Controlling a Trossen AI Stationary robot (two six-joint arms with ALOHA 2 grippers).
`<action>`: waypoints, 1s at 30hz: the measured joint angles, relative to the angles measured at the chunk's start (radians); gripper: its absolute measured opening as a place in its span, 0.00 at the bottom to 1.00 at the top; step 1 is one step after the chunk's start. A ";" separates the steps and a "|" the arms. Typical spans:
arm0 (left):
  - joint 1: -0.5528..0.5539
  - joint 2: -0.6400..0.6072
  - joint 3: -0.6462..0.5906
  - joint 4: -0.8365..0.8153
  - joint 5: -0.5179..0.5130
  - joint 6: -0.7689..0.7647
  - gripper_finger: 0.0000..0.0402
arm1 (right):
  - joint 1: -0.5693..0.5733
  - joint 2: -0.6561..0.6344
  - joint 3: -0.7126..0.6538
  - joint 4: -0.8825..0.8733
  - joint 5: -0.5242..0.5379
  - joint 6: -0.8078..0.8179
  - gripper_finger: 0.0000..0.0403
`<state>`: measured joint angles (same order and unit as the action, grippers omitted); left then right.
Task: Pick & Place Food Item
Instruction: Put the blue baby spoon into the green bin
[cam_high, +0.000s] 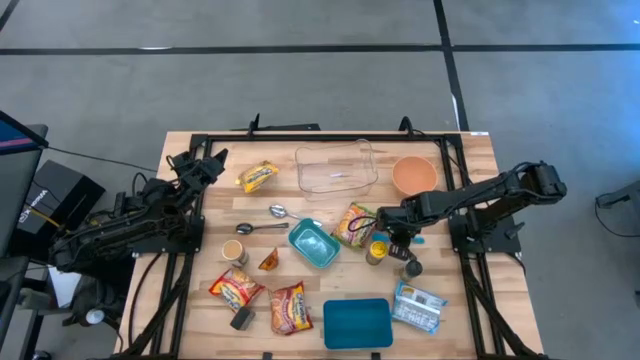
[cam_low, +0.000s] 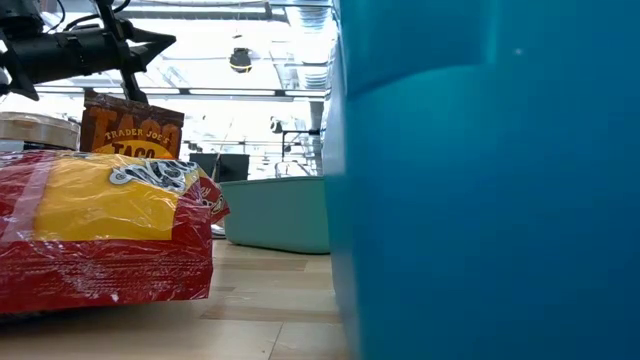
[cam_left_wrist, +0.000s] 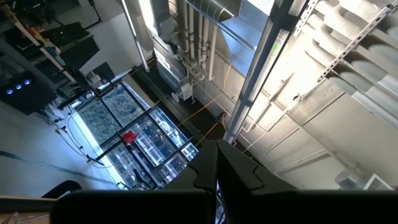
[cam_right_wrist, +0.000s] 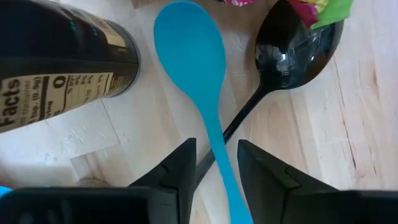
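The right claw (cam_right_wrist: 214, 165) hangs released astride the blue spoon (cam_right_wrist: 193, 68), which crosses a black spoon (cam_right_wrist: 292, 46) on the worktop (cam_right_wrist: 348, 124). The dark jar (cam_right_wrist: 59, 62) at ten o'clock risks a knock. Left claw (cam_left_wrist: 217, 180) is clenched, parked.

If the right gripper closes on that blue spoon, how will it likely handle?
The blue spoon looks like thin plastic: probably light and fairly stiff. Its narrow, smooth handle lies across the black spoon, so it may pivot or slip between the right gripper's open fingers.
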<state>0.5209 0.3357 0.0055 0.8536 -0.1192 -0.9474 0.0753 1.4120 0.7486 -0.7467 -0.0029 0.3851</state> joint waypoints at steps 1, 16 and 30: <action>0.000 0.000 0.000 0.000 0.000 0.000 0.01 | 0.000 0.000 0.000 0.000 0.000 0.000 0.28; 0.000 0.000 0.000 0.000 0.000 0.000 0.01 | 0.000 0.126 0.000 0.045 0.007 -0.045 0.28; 0.000 0.000 0.000 0.000 0.000 0.000 0.01 | 0.000 0.127 0.000 0.033 0.007 -0.071 0.21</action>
<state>0.5209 0.3359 0.0055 0.8536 -0.1188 -0.9475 0.0753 1.5391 0.7484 -0.7139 0.0041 0.3138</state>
